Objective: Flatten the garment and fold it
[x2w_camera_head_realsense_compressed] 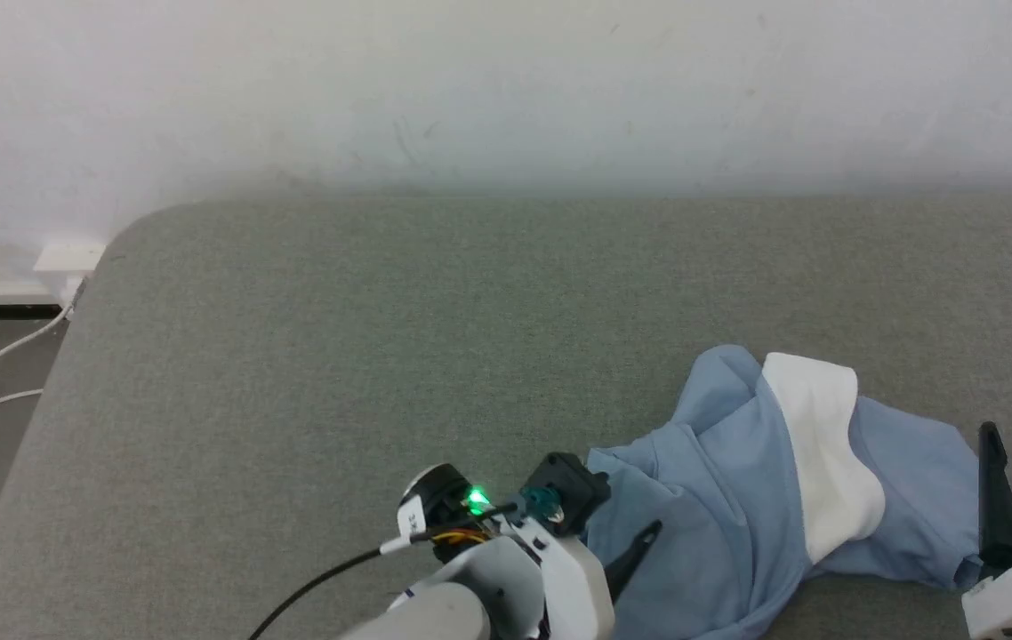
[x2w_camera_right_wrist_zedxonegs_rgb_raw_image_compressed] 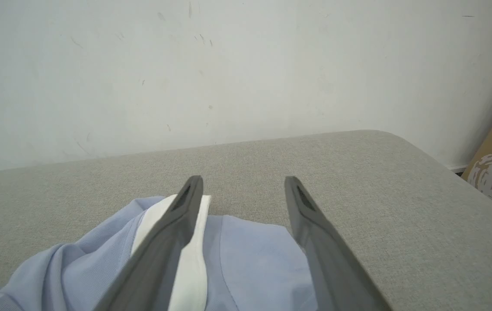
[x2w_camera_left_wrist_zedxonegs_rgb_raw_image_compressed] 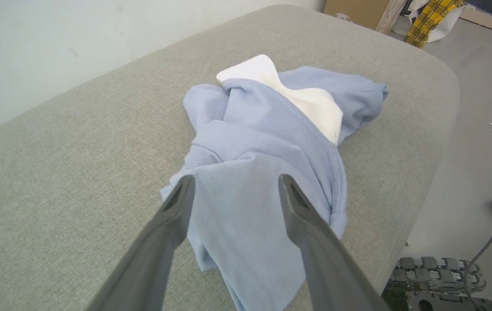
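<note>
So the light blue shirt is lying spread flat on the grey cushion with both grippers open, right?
Not flat: the shirt is bunched in a heap on the grey cushion, as the left wrist view shows. The left gripper and right gripper are open.

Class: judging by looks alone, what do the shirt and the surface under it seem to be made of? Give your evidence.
Shirt: soft matte knit, probably cotton piqué; fine pebbled texture, limp folds. Surface: grey woven upholstery fabric, matte; flecked weave shows, and the rounded edge suggests padding.
</note>
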Robot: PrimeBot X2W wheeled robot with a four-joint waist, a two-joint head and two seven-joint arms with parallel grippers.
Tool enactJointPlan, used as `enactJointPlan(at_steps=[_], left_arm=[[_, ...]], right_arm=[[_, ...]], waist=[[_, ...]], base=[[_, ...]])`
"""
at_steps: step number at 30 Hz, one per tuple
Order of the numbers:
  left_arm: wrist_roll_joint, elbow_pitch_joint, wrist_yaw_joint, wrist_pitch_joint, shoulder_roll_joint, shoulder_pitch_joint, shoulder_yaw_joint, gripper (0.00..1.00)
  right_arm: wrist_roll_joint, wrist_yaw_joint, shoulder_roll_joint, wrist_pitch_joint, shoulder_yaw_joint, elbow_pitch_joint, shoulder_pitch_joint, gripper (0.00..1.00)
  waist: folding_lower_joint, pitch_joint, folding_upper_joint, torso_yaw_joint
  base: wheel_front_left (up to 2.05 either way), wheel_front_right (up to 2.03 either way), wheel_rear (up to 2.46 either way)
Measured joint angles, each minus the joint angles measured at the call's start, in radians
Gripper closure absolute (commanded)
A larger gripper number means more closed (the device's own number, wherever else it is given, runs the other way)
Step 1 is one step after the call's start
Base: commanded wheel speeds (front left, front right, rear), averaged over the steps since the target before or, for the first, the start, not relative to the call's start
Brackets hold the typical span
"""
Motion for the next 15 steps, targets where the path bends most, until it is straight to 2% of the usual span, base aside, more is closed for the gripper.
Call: enactJointPlan(at_steps=[5, 9, 10, 11, 12, 15], left_arm=[[-0.044, 0.097, -0.008, 0.055, -0.005, -0.024, 0.016, 0.0], [-0.089, 0.163, -0.039, 0.083, -0.017, -0.027, 0.016, 0.0], [-0.101, 0.167, -0.049, 0.082, -0.023, -0.027, 0.017, 0.42], [-0.103, 0.169, -0.053, 0.077, -0.03, -0.027, 0.017, 0.69], [-0.103, 0.169, -0.06, 0.072, -0.033, -0.027, 0.017, 1.0], [-0.102, 0.157, -0.055, 0.028, -0.031, -0.028, 0.035, 1.0]], right_arm=[[0.005, 0.0, 0.0, 0.0, 0.006, 0.005, 0.0, 0.0], [0.01, 0.0, 0.0, -0.002, 0.008, 0.021, -0.001, 0.0], [0.009, 0.0, 0.0, -0.002, 0.007, 0.026, -0.001, 0.0], [0.009, 0.0, 0.0, -0.003, 0.005, 0.029, -0.001, 0.0], [0.009, 0.0, 0.0, -0.005, 0.004, 0.032, -0.001, 0.0], [0.01, 0.0, 0.0, -0.007, 0.002, 0.041, -0.001, 0.0]], waist=[[0.0001, 0.016, 0.0, -0.015], [0.0, 0.028, 0.0, -0.03], [0.0001, 0.031, 0.0, -0.033], [0.0001, 0.034, 0.0001, -0.034], [0.0001, 0.035, 0.0, -0.035], [0.0, 0.036, 0.0, -0.034]], base=[[0.0, 0.0, 0.0], [0.0, 0.0, 0.0], [0.0, 0.0, 0.0], [0.0, 0.0, 0.0], [0.0, 0.0, 0.0], [0.0, 0.0, 0.0]])
